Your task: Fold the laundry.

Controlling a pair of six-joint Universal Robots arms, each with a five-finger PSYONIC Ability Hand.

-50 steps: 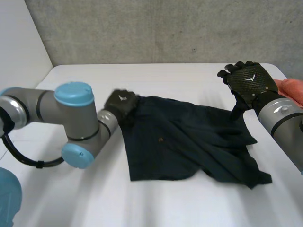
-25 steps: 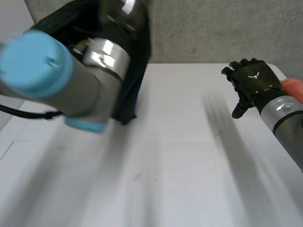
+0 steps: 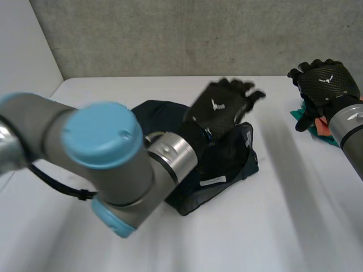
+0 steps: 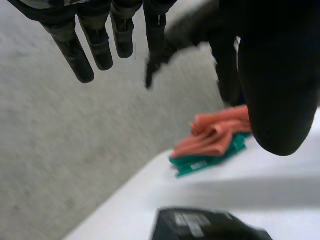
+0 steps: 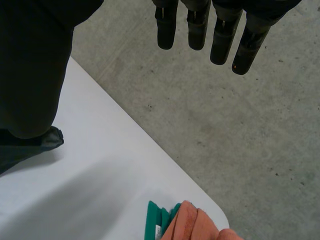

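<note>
Landed again, dark garment (image 3: pixel 243 154) lies crumpled by left hand (image 3: pixel 218 110).

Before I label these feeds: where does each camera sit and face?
Head view: behind, between the arms, looking down on the table, dark garment, left hand, right hand.
Left wrist view: on that wrist, along its straight fingers toward the concrete wall.
Right wrist view: on that wrist, past straight fingers, same wall.
Both wrist views share the orange and green cloths.
</note>
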